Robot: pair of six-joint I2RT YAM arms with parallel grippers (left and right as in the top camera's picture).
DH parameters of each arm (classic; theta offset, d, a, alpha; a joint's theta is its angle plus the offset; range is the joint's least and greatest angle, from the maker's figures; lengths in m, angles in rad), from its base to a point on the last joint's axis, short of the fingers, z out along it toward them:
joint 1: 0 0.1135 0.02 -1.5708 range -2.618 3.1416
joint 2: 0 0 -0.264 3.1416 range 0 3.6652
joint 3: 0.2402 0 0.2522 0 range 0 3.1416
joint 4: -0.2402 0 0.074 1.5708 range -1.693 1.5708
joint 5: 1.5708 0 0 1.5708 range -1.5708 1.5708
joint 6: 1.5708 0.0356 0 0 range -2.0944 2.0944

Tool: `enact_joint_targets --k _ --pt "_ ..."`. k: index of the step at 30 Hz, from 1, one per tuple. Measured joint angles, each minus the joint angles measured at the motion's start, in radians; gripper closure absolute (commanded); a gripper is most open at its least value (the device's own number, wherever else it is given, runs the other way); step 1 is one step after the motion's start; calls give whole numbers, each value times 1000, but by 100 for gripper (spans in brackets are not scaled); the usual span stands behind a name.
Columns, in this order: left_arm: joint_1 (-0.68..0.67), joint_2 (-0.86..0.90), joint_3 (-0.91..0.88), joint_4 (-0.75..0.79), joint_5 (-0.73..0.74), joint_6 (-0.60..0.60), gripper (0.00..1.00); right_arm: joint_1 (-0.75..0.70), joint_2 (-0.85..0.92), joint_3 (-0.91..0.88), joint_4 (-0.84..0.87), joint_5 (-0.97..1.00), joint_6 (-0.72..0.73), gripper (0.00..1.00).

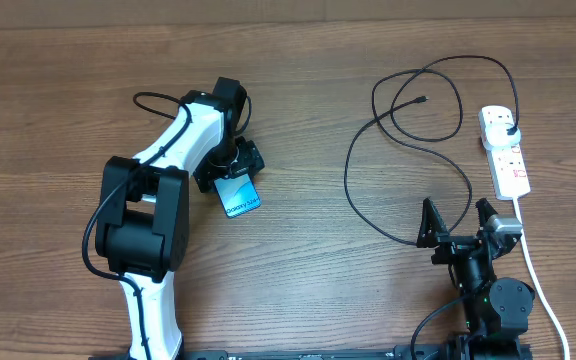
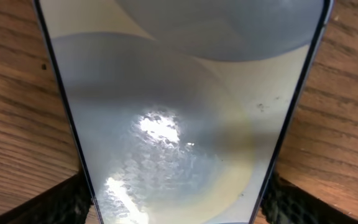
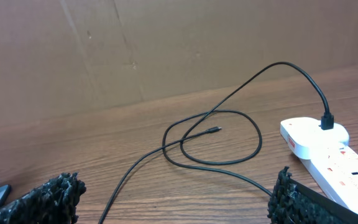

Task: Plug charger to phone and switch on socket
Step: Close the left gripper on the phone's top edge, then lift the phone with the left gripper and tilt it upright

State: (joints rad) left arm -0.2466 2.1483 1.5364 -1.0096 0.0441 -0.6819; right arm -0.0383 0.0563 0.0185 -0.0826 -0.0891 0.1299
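The phone, with a teal screen, lies on the wooden table at centre left. My left gripper is over its far end. In the left wrist view the phone fills the frame, and the left gripper has its black pads beside both long edges, closing on it. The charger cable loops at the right, with its connector tip lying free and its plug in the socket strip. My right gripper is open and empty, and the cable lies on the table beyond its fingers.
The strip's thick white cord runs along the right edge toward the front. The right wrist view shows the strip, the plug, the connector tip and a brown cardboard wall behind the table.
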Motion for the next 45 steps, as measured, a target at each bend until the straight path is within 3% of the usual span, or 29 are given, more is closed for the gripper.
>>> enact_joint_targets --k 16,30,45 --pt "3 -2 0 -22 4 1 24 0 0 0 0 0 0 0" --pt "13 32 91 -201 40 13 32 0 0 0 0 0 0 0" --pt "13 33 178 -350 392 279 33 0 0 0 1 0 0 0"
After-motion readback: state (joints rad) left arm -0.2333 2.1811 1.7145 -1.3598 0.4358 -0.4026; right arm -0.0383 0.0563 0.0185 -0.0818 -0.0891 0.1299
